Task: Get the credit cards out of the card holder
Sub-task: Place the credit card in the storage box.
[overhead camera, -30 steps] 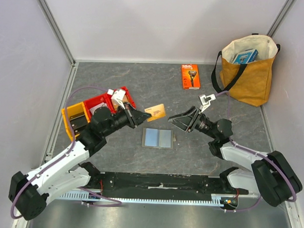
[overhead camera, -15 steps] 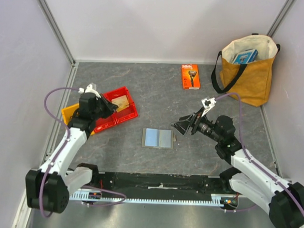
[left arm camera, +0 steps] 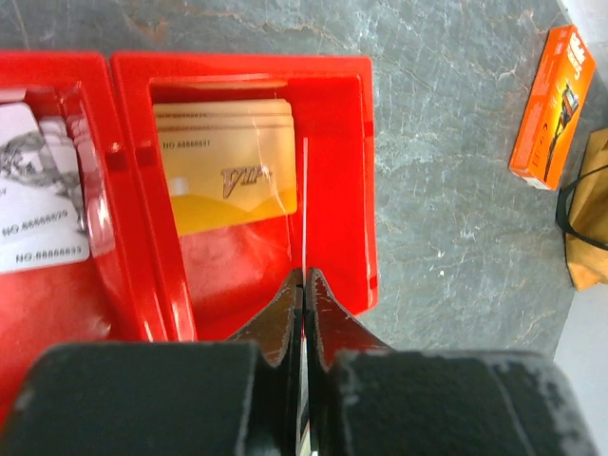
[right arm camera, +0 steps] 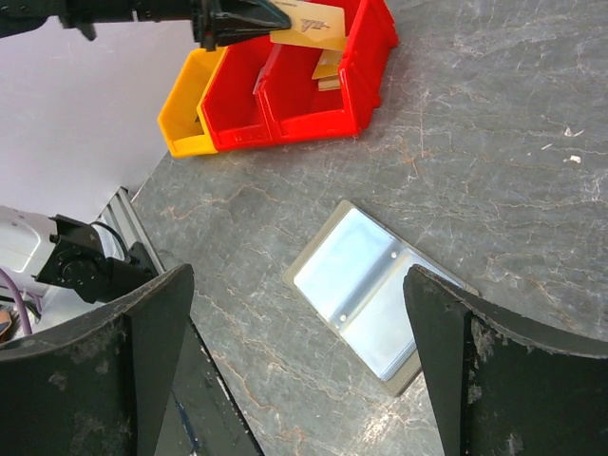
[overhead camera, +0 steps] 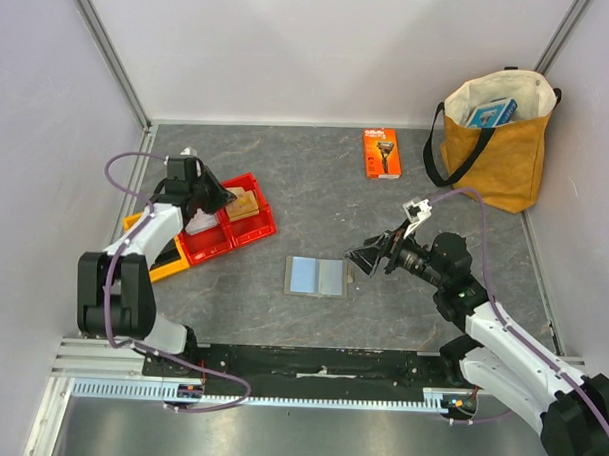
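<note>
The grey card holder [overhead camera: 318, 277] lies open on the table, light blue inside up; it also shows in the right wrist view [right arm camera: 380, 285]. My left gripper [overhead camera: 218, 197] is shut on a tan-orange credit card [right arm camera: 312, 21], seen edge-on in the left wrist view [left arm camera: 305, 209], over the right red bin [left arm camera: 366, 190]. Another tan card [left arm camera: 228, 176] lies in that bin. My right gripper [overhead camera: 369, 255] is open and empty, hovering just right of the card holder. Blackish cards show in the yellow bin.
A second red bin [left arm camera: 128, 237] holds a white card [left arm camera: 38, 199]; a yellow bin [overhead camera: 154, 245] stands left of it. An orange razor package [overhead camera: 381, 153] lies at the back. A tan tote bag [overhead camera: 495, 140] stands back right.
My left arm has swung left and back from the card holder to the red bins, carrying the tan-orange card. The right gripper has drawn back a little and stays open.
</note>
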{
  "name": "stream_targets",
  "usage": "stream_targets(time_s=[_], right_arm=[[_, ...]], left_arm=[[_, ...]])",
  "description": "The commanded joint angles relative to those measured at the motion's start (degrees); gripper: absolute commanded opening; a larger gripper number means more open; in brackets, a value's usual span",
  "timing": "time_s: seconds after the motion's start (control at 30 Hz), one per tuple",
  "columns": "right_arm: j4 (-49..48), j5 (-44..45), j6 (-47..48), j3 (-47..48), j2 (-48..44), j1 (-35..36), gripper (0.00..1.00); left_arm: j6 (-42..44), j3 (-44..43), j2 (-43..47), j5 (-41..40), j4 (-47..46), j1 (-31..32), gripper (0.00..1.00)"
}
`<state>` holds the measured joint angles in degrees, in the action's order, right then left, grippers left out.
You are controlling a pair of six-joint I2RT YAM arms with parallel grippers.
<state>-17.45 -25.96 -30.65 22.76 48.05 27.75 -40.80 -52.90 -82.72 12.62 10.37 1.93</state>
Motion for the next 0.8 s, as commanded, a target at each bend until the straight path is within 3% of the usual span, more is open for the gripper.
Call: stream_targets(time_s=[0.0,0.17,0.43,0.77], right_arm=[[0.0,0.4,1.7,0.4,-1.9,0.2,0.98],[0.1,-0.9,2.1,0.4,-2.2,0.2,0.98],[0.9,-0.9,2.4,0.2,-2.7,0.2,0.98],[1.4,-1.4,2.7,0.4,-3.0,0.2,0.98]], left_arm=[[0.8,-6.0,-5.1,1.0,-1.6,-0.3,0.02],[1.2,-10.2,-10.9,1.9,-0.4,-0.3,0.02],[1.9,-10.6,-13.0,0.7,1.1,-0.3,0.04],[4.8,-13.0,-11.7,-5.1,6.0,-0.3,0.27]])
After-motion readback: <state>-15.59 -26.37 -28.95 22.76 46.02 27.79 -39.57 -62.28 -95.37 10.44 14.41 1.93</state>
